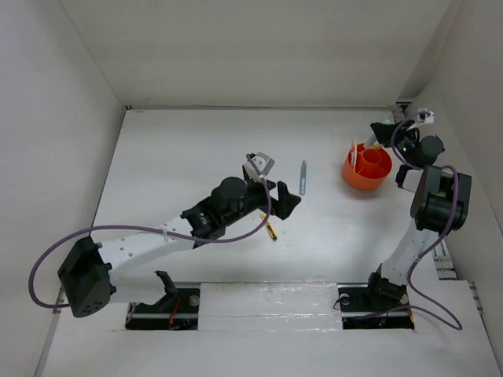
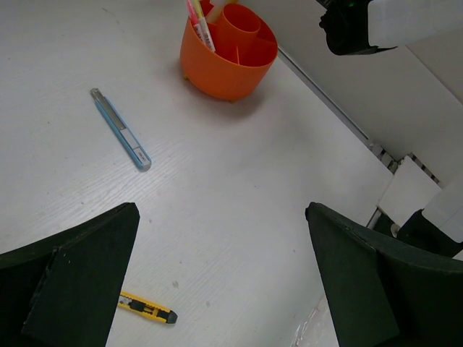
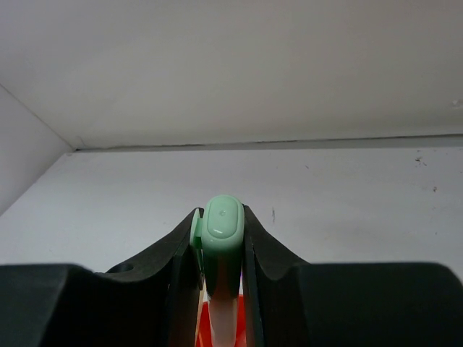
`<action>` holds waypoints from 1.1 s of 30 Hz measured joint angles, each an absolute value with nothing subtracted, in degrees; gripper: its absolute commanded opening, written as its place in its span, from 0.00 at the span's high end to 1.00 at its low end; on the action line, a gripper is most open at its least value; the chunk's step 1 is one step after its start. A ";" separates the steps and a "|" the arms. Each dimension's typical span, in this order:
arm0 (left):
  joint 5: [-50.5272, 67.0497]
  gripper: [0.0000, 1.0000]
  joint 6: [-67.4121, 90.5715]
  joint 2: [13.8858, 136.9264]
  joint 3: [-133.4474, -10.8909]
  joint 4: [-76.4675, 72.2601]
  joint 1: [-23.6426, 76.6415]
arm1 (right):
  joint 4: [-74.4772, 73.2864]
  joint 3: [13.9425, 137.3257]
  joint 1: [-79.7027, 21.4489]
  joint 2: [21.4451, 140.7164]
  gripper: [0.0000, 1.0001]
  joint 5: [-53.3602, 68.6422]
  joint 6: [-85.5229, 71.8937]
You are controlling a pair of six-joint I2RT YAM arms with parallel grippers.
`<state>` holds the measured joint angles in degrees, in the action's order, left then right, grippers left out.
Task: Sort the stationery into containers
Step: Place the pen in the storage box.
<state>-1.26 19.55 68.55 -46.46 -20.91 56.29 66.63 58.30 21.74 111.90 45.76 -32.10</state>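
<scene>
The orange pot [image 1: 367, 169] stands at the back right; it also shows in the left wrist view [image 2: 231, 61], with a few pens [image 2: 201, 22] standing in one compartment. My right gripper [image 1: 387, 133] is above its far rim, shut on a pale green marker [image 3: 222, 225] held upright, with orange [image 3: 206, 327] showing below. My left gripper [image 1: 287, 200] is open and empty over mid-table [image 2: 221, 211]. A grey-blue pen [image 1: 302, 177] [image 2: 121, 129] lies between it and the pot. A short yellow-black utility knife [image 1: 269, 228] [image 2: 147, 308] lies just beneath the left fingers.
White walls enclose the table on the left, back [image 3: 231, 65] and right. The right arm [image 1: 436, 200] stands close to the right wall. A purple cable [image 1: 141, 229] loops along the left arm. A raised strip [image 1: 267, 294] runs along the table's near edge.
</scene>
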 measured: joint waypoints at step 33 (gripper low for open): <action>-13.30 0.00 26.00 79.22 -53.19 -10.68 54.94 | 29.80 63.51 8.51 87.44 0.00 21.56 -15.77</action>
